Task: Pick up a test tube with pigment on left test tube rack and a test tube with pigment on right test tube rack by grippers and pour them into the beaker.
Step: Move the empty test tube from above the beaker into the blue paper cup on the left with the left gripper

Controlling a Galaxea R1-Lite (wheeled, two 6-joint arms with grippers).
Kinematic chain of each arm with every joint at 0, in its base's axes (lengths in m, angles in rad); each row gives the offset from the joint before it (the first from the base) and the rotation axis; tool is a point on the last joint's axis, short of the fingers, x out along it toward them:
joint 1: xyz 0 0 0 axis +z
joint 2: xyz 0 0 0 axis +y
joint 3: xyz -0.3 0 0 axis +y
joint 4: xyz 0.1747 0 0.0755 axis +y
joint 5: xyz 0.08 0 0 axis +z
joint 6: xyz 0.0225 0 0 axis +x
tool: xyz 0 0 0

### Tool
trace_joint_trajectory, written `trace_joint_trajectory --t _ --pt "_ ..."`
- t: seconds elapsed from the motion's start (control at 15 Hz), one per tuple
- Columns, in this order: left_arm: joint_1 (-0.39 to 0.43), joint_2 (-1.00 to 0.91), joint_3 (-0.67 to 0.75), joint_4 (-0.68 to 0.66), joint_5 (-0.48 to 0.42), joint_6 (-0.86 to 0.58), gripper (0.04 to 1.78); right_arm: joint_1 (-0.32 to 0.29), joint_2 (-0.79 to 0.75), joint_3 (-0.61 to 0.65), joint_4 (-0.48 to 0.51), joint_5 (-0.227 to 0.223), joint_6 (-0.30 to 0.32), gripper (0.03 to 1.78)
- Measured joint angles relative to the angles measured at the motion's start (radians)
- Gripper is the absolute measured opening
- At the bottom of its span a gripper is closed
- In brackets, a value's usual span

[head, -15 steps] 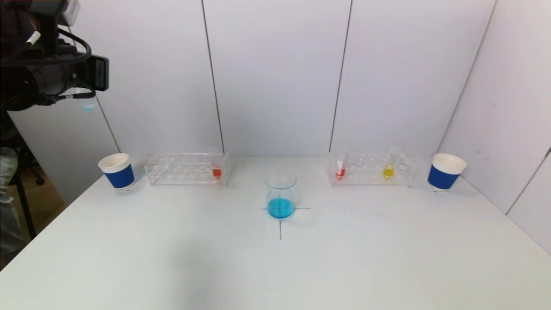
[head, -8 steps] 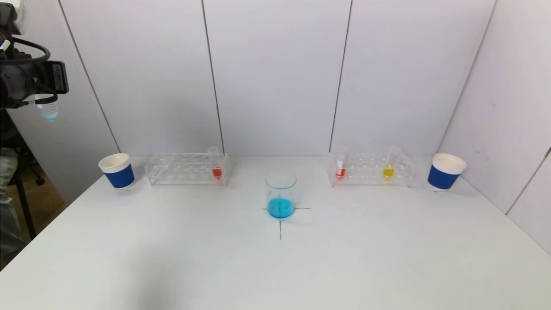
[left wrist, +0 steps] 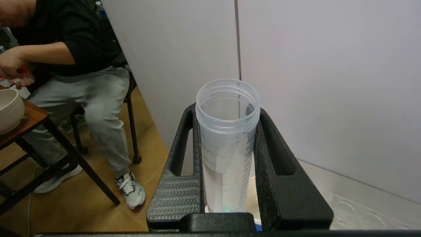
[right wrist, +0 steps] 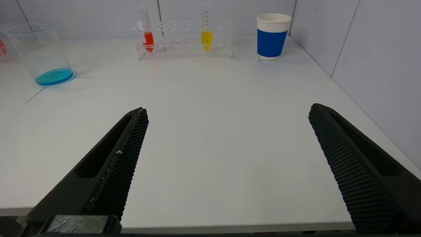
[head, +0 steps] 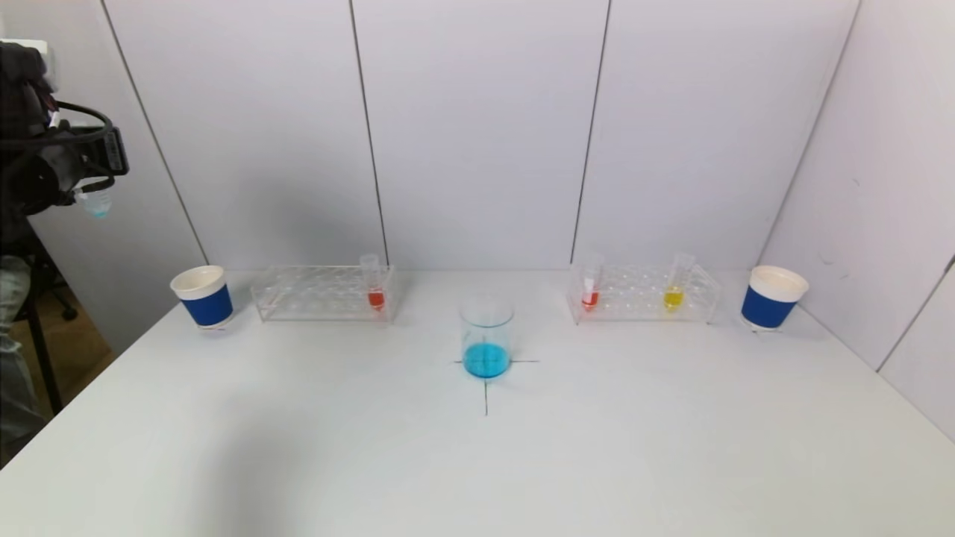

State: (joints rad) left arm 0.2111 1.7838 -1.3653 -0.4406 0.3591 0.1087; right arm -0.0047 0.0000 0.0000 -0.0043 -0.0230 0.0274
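My left gripper (head: 88,185) hangs high beyond the table's left edge, shut on a clear test tube (left wrist: 227,141) that stands upright. Only a trace of blue shows at the tube's tip (head: 96,204). The beaker (head: 486,337) at the table's middle holds blue liquid. An orange-red tube (head: 375,288) stands in the left rack (head: 313,294). A red tube (head: 590,289) and a yellow tube (head: 674,288) stand in the right rack (head: 634,294). My right gripper (right wrist: 228,110) is open and empty, low over the near right part of the table, and does not show in the head view.
A blue paper cup (head: 203,298) stands left of the left rack, another (head: 773,298) right of the right rack. White wall panels close the back and right. A seated person (left wrist: 82,79) and a wooden table (left wrist: 23,121) are off the left side.
My left gripper has swung to the left with the tube, away from the table, and has sunk a little. Nothing on the table has moved.
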Motion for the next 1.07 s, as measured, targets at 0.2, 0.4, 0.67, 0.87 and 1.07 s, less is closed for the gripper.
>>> trace_joint_trajectory --t 0.2,0.4,0.67,0.87,1.07 --pt "0.004 0.082 0.0 -0.067 -0.002 -0.017 0.45 0.0 0.0 0.0 0.0 0.0 0.0 1.77" --pt "0.004 0.171 -0.01 -0.121 -0.014 -0.046 0.45 0.0 0.0 0.0 0.0 0.0 0.0 1.77" --pt "0.006 0.269 -0.031 -0.145 -0.03 -0.072 0.45 0.0 0.0 0.0 0.0 0.0 0.0 1.77" --pt "0.007 0.317 -0.034 -0.172 -0.041 -0.08 0.45 0.0 0.0 0.0 0.0 0.0 0.0 1.77" --pt "0.012 0.36 -0.035 -0.204 -0.042 -0.08 0.45 0.0 0.0 0.0 0.0 0.0 0.0 1.77"
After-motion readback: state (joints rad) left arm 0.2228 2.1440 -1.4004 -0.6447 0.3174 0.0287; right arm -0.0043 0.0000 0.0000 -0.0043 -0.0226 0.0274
